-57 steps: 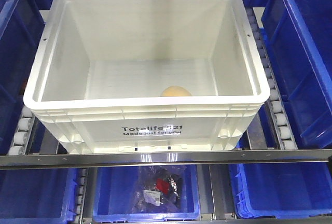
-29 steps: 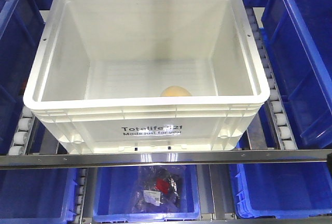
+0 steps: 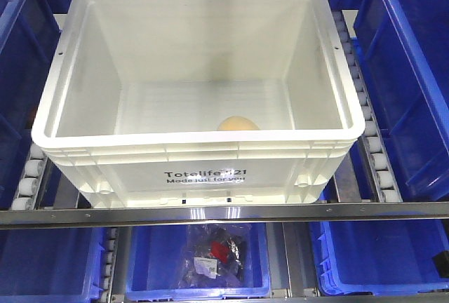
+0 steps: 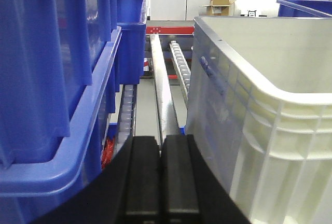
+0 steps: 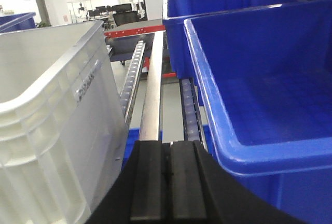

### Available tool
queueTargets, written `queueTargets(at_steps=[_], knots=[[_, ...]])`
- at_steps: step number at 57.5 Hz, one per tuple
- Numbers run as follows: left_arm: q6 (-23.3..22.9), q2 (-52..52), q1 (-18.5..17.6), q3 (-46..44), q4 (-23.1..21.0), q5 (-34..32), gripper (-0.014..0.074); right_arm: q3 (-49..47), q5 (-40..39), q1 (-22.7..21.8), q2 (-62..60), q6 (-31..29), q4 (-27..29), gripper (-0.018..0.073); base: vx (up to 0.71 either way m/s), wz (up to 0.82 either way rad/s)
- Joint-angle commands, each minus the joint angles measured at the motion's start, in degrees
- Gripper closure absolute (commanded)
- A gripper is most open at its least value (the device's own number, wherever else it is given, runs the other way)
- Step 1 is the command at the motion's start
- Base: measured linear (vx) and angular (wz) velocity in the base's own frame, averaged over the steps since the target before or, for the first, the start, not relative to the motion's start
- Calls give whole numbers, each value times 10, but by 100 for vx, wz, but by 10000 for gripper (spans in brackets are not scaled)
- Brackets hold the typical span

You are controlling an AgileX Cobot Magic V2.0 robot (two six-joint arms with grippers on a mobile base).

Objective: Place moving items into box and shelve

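A: Working left to right, what borders the white crate (image 3: 196,156)?

B: In the front view, blue bins (image 3: 24,57) stand along its left side, with a roller track (image 3: 31,170) running between them and the crate's ribbed rim. On the right lies another roller track (image 3: 372,149), then more blue bins (image 3: 410,71). A metal shelf rail (image 3: 224,213) crosses just under the crate's printed front wall. Below the rail, a lower blue bin (image 3: 198,268) holds a bagged dark item (image 3: 214,255).

A: And the end effectors?

B: The left end effector (image 4: 161,175) sits in the lane between a blue bin (image 4: 57,79) and the crate's left wall (image 4: 259,130), its two black fingers pressed together. The right end effector (image 5: 167,180) sits in the lane on the other side, between the crate wall (image 5: 52,130) and a blue bin (image 5: 259,89), fingers likewise pressed together and pinching nothing.

A: Where is the moving item?

B: One yellow-orange bun (image 3: 237,123) lies on the crate floor near the front wall, partly hidden by the rim. Both end effectors are outside the crate, apart from it.
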Motion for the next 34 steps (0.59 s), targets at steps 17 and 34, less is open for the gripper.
queueTargets(at_steps=[17, 34], knots=[[-5, -8, 2, 16, 0, -49, 616, 12, -53, -4, -9, -5, -1, 575, 0, 0], [-5, -8, 2, 16, 0, -49, 616, 12, -62, -4, -9, -27, -14, 575, 0, 0]])
